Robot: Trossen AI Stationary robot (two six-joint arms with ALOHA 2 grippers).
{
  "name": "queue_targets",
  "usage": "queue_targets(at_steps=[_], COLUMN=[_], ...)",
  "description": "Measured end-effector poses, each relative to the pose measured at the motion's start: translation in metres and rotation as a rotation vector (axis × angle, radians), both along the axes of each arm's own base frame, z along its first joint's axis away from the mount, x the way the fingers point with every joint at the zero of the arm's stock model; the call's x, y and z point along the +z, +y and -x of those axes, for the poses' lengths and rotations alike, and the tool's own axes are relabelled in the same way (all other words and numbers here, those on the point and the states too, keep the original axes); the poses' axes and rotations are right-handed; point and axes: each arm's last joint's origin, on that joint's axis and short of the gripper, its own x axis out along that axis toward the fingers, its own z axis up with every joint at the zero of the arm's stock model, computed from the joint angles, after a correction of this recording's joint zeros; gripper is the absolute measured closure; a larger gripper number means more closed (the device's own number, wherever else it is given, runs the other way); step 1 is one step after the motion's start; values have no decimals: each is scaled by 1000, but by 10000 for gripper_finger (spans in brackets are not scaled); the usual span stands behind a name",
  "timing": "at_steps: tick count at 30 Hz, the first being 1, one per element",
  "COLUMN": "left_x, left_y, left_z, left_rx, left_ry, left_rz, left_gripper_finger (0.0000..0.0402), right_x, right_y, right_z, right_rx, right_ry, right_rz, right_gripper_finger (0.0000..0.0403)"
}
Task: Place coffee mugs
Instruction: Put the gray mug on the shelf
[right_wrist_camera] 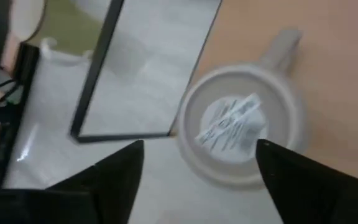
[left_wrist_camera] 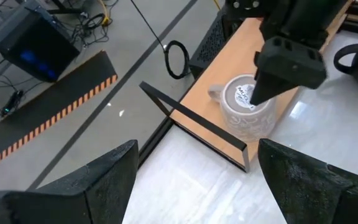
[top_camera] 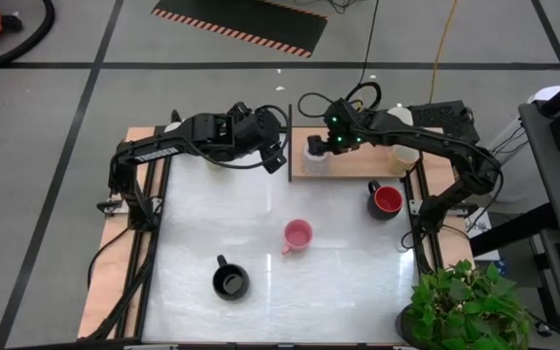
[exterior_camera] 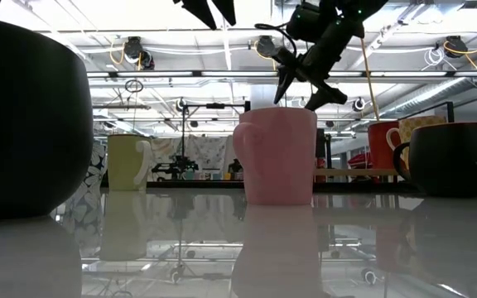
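From the front edge of the table (top_camera: 192,321) working back, I see the black mug (top_camera: 230,282) standing nearest, upright with its handle toward the far side, then the pink mug (top_camera: 297,234) near the middle, and the red mug (top_camera: 386,199) off to the right, all well apart on the glossy white top. Farther back, on the wooden shelf (top_camera: 358,167), a grey mug (left_wrist_camera: 247,114) stands upside down with a paper label stuck on its base; a cream mug (top_camera: 403,154) sits beyond it under the right arm. My right gripper (right_wrist_camera: 197,180) hangs directly above the grey mug with its fingers spread on either side of the base and nothing between them, so the mug rests on its own. My left gripper (left_wrist_camera: 194,180) hovers just beside the shelf's dark frame, fingers wide and empty. I judge these mugs rigid, glazed and slippery, fairly heavy for their size, and liable to chip if dropped or knocked together. The best hold on the upright ones looks to be across the wall at the rim, one finger inside and one outside, away from the handle.
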Motion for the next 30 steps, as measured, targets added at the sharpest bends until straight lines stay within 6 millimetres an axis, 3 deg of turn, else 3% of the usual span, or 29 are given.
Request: queue_targets(at_steps=[5, 17, 24, 30], left_x=[0, 0, -1, -1], left_y=[5, 8, -6, -10], left_z=[0, 1, -1, -2], left_rx=[5, 40, 33, 22], left_ry=[3, -20, -52, -56], left_rz=[-7, 15, 65, 66], left_gripper_finger=[69, 69, 69, 69], right_x=[-2, -43, -37, -15], right_y=[-8, -31, -18, 0], right_z=[-4, -22, -21, -6], right_rx=[-23, 30, 79, 103], right_ry=[19, 120, 92, 81], right_rz=[116, 157, 78, 20], right_gripper_finger=[66, 64, 82, 95])
